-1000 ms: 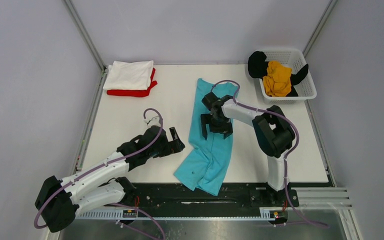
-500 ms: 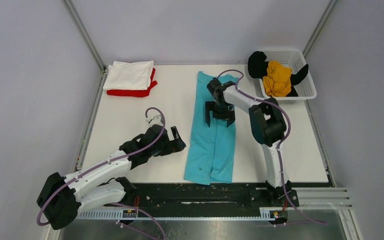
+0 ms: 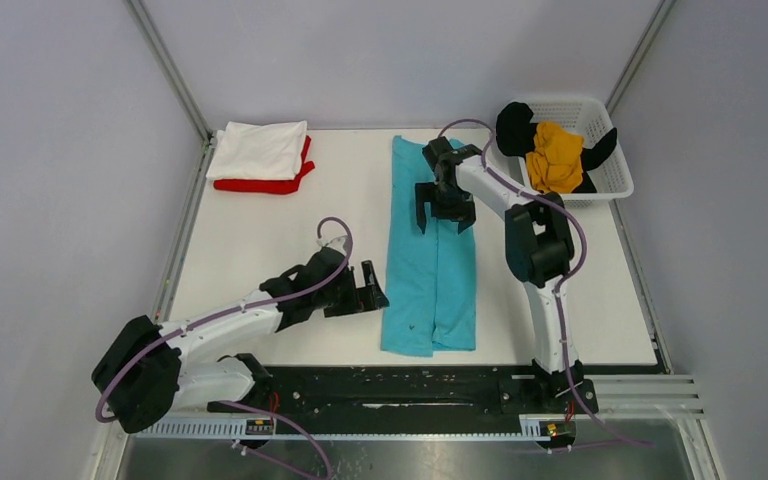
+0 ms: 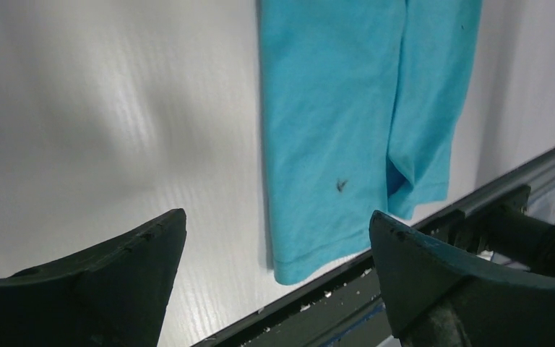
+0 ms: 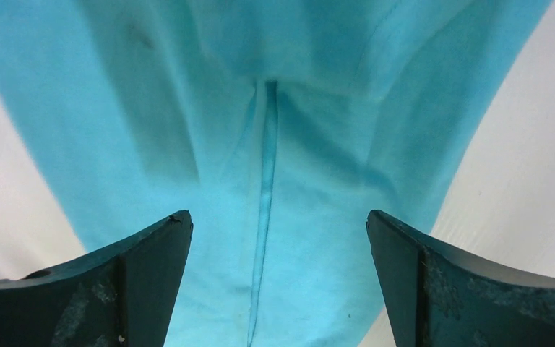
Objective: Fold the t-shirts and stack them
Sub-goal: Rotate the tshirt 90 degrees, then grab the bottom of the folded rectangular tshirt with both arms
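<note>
Far left, well beyond the L gripper [image 3: 373, 288]: white t-shirt [image 3: 258, 150] folded atop red t-shirt [image 3: 260, 185], red mostly hidden. L gripper spread wide, holding nothing. Just to its right, turquoise t-shirt [image 3: 430, 270] lies as a long flat strip; small dark mark [image 4: 341, 186] near the hem, too small to read. R gripper [image 3: 445, 222] over the strip's far end, fingers wide apart, empty. Right of it, basket [image 3: 615, 182] w/ mustard-yellow t-shirt [image 3: 554, 158] on black t-shirt [image 3: 512, 128], partly buried.
</note>
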Motion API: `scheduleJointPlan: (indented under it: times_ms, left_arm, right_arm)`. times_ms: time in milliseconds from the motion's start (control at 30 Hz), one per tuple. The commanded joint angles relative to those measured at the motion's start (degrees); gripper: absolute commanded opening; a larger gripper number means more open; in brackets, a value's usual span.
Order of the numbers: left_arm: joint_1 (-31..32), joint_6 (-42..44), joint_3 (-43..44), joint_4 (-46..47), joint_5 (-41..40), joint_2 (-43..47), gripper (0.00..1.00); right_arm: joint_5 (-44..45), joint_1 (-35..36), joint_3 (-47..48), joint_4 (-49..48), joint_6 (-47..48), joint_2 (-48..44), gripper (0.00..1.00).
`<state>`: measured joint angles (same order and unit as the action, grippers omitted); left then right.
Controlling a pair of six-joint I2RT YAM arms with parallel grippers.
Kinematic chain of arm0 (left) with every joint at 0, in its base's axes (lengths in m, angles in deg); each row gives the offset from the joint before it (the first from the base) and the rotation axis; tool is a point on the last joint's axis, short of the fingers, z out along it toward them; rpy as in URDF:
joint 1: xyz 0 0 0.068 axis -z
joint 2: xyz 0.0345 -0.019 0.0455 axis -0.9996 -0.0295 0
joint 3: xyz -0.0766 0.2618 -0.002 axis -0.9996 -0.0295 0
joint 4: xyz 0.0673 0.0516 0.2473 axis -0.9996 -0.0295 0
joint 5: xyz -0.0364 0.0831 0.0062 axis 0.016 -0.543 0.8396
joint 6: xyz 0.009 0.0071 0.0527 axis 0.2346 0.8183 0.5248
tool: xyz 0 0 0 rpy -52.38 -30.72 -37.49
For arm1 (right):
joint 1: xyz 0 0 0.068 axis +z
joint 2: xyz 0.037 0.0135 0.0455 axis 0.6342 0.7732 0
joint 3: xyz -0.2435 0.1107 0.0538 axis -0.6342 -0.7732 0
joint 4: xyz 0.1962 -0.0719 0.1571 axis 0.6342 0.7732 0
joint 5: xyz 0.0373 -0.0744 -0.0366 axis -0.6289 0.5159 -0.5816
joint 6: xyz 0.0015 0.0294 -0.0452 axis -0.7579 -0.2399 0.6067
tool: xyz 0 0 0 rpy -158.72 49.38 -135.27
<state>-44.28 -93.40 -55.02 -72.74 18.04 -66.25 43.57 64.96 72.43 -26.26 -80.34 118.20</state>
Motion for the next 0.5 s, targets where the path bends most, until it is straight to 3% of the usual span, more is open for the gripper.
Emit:
scheduleJointPlan:
  times_ms: [0, 267, 467]
  left_arm:
    - [3.89, -0.37, -1.63, 5.00, 6.03, -1.50, 0.94]
    - [10.91, -1.65, -3.18, 0.71, 4.40, -2.92, 0.71]
    - [13.19, -2.52, -3.46, 3.37, 5.69, -5.94, 0.55]
  right_arm:
    - [-3.89, 0.30, -9.75, -4.74, 0.15, -17.36, 0.99]
    - [-8.26, 0.45, -54.98, -20.65, -11.30, -49.52, 0.99]
    - [-13.88, 3.13, -72.83, -21.97, -16.57, -63.94, 0.98]
